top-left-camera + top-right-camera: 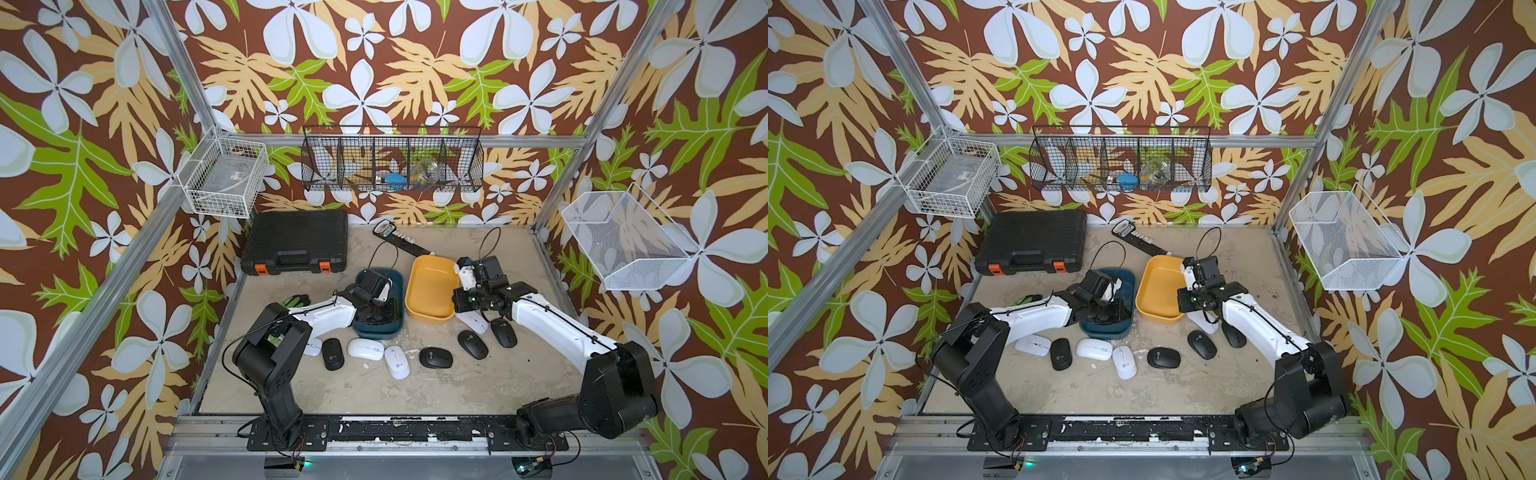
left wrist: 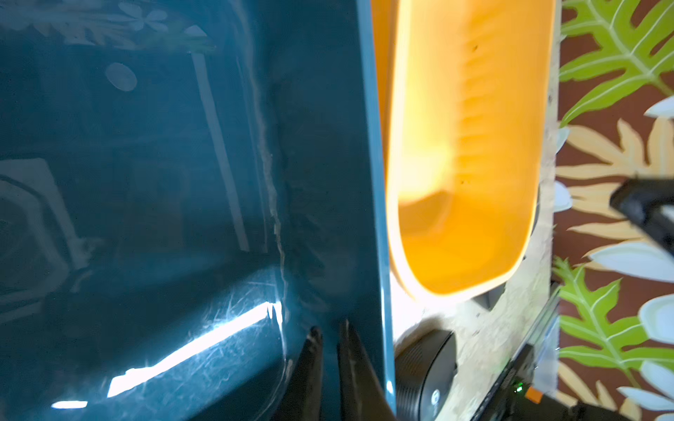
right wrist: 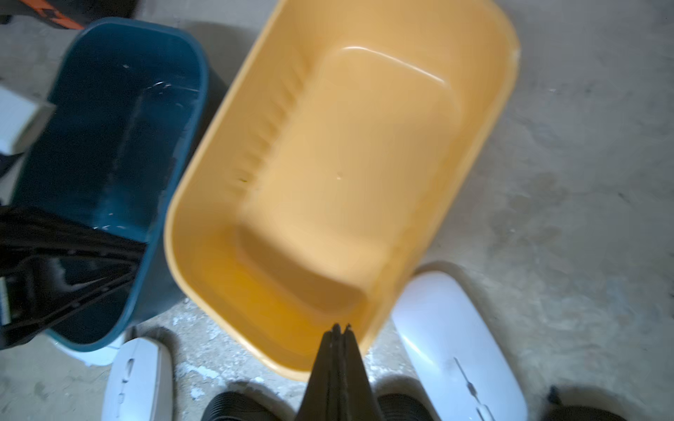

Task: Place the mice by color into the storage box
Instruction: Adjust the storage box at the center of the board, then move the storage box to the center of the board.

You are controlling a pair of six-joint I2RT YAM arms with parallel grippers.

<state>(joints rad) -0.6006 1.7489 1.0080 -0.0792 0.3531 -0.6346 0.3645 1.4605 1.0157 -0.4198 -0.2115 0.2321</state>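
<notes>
Mice (image 1: pixel 365 348) are scattered just beside both end effectors; the left end effector (image 2: pixel 330 330) is held slightly parted inside the blue bin (image 2: pixel 146 182), the right end effector (image 3: pixel 339 328) pressed closed at the yellow bin (image 3: pixel 346 164) rim, nothing gripped.

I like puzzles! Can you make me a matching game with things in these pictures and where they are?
Things:
1 left gripper
2 right gripper
3 black case

Places:
A back left of the table
B at the yellow bin's edge
C inside the blue bin

Pairs: 1-C, 2-B, 3-A
</notes>
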